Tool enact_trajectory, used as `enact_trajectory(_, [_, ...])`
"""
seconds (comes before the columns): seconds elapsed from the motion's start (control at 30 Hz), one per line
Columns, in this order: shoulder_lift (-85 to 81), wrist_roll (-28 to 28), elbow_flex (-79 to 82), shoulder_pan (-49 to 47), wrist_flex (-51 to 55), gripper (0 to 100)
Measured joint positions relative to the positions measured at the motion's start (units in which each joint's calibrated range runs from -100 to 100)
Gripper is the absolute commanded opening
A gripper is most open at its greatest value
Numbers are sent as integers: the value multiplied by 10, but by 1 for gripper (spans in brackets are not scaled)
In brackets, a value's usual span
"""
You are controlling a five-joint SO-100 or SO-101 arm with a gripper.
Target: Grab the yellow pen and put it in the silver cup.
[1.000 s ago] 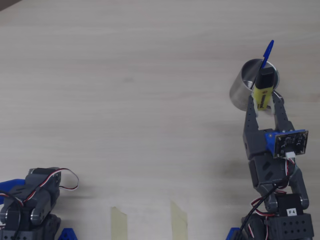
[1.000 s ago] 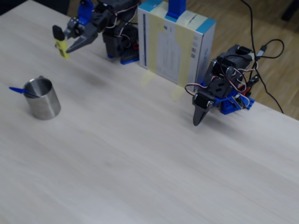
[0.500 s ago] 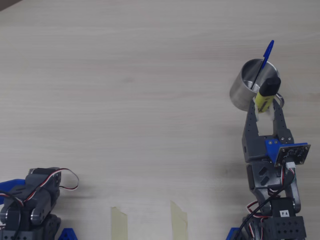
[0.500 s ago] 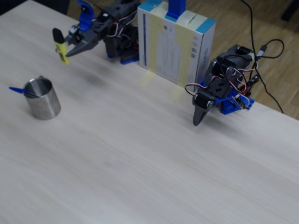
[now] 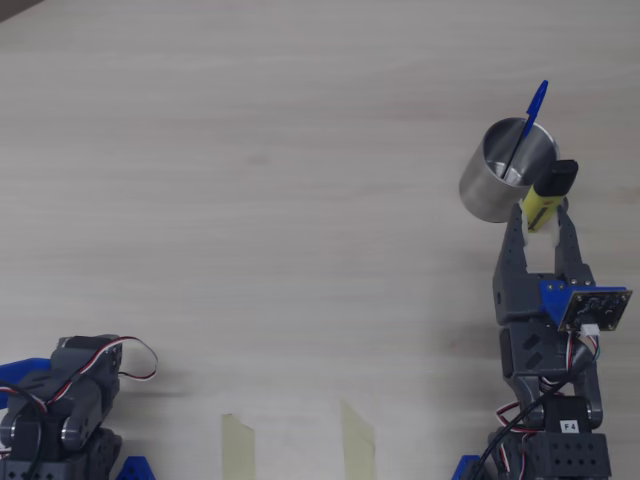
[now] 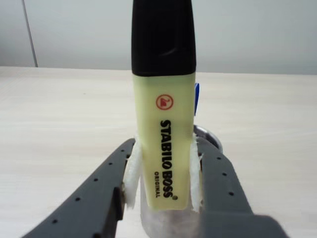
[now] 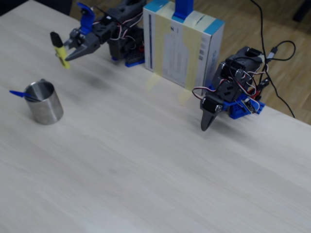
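My gripper (image 5: pixel 541 222) (image 7: pixel 65 55) (image 6: pixel 163 193) is shut on the yellow pen (image 5: pixel 547 198) (image 6: pixel 162 124) (image 7: pixel 59 47), a chunky highlighter held nearly upright with its black cap up. It hangs in the air beside the silver cup (image 5: pixel 498 182) (image 7: pixel 44 102), just off the cup's rim on the arm's side in the overhead view. In the wrist view the cup's rim (image 6: pixel 210 140) shows behind and below the pen. A thin blue pen (image 5: pixel 528 122) (image 7: pixel 19 94) leans inside the cup.
A second arm (image 7: pixel 228 97) (image 5: pixel 60 410) rests folded on the table. A blue-and-white box (image 7: pixel 182 43) stands between the two arm bases. Two strips of tape (image 5: pixel 237 445) lie near the front edge in the overhead view.
The gripper has drawn back toward its base and moved down, tilting the yellow pen more upright; its cap moved off the cup's opening to just outside the rim.
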Motion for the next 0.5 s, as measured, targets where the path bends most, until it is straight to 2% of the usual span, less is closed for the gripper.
enact_trajectory(0.5, [57,-2,5,29,-50,7])
